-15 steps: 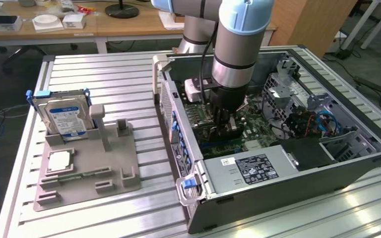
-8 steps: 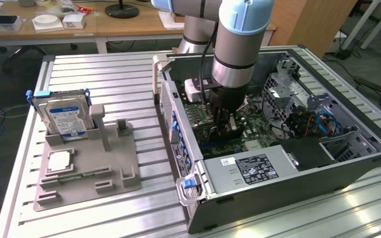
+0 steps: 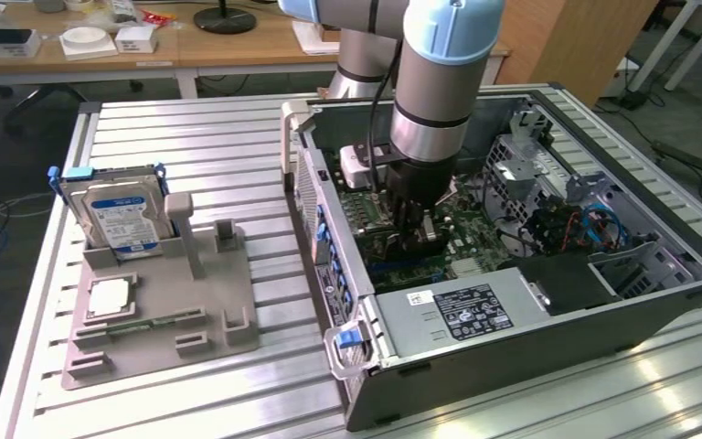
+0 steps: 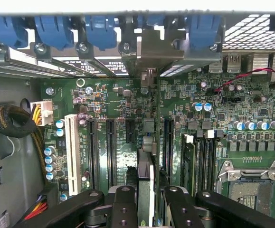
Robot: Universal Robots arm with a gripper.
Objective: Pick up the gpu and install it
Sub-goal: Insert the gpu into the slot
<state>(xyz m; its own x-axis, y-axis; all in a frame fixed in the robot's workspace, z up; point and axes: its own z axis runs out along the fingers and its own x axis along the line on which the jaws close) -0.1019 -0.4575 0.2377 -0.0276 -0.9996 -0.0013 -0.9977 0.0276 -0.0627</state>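
In the wrist view the gpu (image 4: pixel 146 183) appears edge-on as a thin upright card running from between my fingers (image 4: pixel 124 204) toward the rear wall of the case. Its silver end bracket (image 4: pixel 158 47) sits against the rear slot openings under the blue latches (image 4: pixel 99 31). My gripper (image 4: pixel 146 197) is shut on the card's top edge, just above the green motherboard (image 4: pixel 113 102), in line with a black expansion slot. In the exterior view my gripper (image 3: pixel 415 240) reaches down inside the open computer case (image 3: pixel 497 338), low over the board.
Black slots (image 4: pixel 110 152) and a white slot (image 4: pixel 72 152) flank the card, with a memory stick (image 4: pixel 189 161) and CPU socket (image 4: pixel 251 185) on the other side. A cable bundle (image 4: pixel 14 121) lies nearby. Beside the case, a grey fixture (image 3: pixel 156 311) holds a hard drive (image 3: pixel 120 215).
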